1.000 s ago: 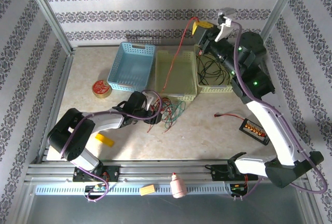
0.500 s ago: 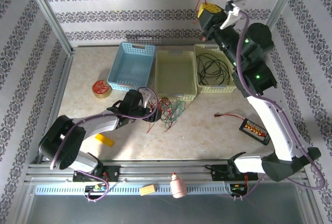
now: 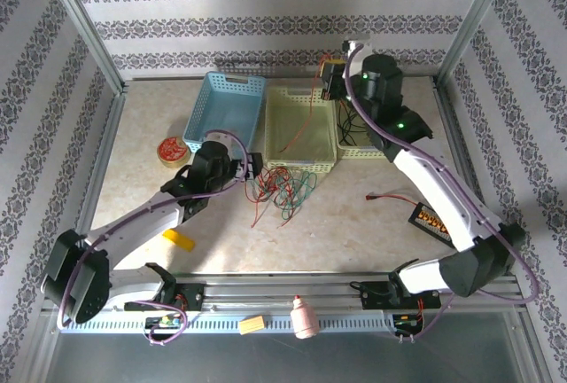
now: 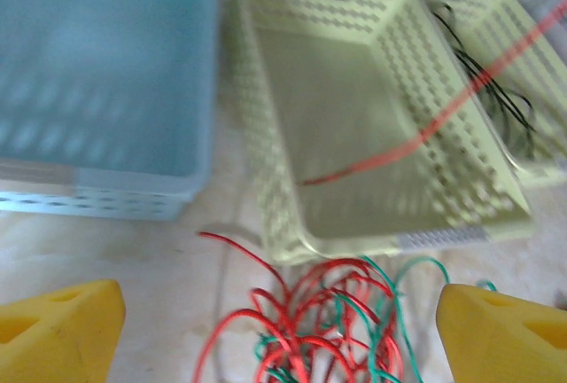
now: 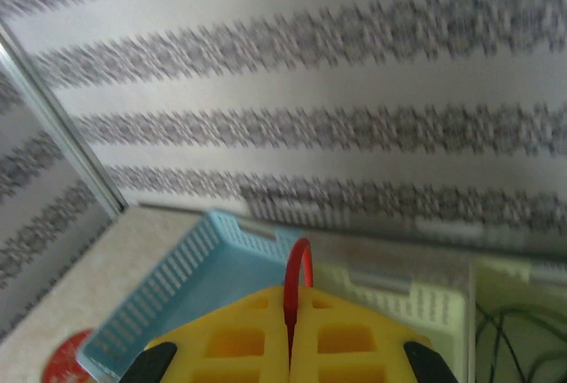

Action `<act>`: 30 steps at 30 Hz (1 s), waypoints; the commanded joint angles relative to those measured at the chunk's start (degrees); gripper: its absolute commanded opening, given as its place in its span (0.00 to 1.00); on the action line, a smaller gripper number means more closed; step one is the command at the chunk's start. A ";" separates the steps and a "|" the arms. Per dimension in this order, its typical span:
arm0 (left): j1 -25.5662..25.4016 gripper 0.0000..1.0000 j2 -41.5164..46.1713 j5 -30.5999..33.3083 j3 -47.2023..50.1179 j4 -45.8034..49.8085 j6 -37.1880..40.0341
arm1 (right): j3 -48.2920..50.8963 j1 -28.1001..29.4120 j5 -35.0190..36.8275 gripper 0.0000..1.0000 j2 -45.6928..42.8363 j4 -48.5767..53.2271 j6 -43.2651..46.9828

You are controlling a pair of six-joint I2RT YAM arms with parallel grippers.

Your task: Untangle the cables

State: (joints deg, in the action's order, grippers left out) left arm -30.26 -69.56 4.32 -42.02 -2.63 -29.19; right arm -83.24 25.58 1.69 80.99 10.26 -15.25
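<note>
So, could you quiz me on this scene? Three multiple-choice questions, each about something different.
1. Where is the black cable?
A) blue basket
B) right basket
C) middle basket

2. What colours are in the loose pile?
A) red and green
B) black only
C) blue and white

3. The right gripper is:
A) open
B) shut on nothing
C) shut on a red cable

Answers: 1 B, it loops inside that basket. 2 A, red and green strands show. 3 C, the cable rises from between its closed fingers.
</note>
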 commanded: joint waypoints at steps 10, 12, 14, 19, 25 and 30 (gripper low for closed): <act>3.72 0.92 1.37 6.48 2.29 6.56 -6.19 | 0.96 -1.74 -6.31 0.00 23.18 -1.94 -13.51; 3.72 0.92 0.79 5.29 2.29 6.31 -5.18 | -1.73 -1.96 -8.39 0.01 27.17 -2.32 -15.32; 3.72 0.92 0.30 4.43 2.13 6.32 -4.50 | -5.84 -2.03 -12.15 0.11 31.61 -1.12 -16.33; 3.71 0.92 0.03 1.86 2.20 5.81 -3.16 | -10.73 -0.73 -13.07 0.44 35.98 3.14 -17.44; 3.72 0.92 -0.32 1.26 2.64 6.38 -2.59 | -7.11 0.94 -5.23 0.56 30.03 4.73 -13.01; 3.72 0.92 -2.30 -1.94 1.69 6.65 -1.51 | -0.47 4.48 -7.40 0.49 21.36 4.50 -6.26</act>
State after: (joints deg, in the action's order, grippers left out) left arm -26.98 -70.74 4.78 -40.07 2.57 -32.53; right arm -86.56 27.75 -5.21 108.55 14.35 -26.46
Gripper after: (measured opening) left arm 0.924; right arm 0.494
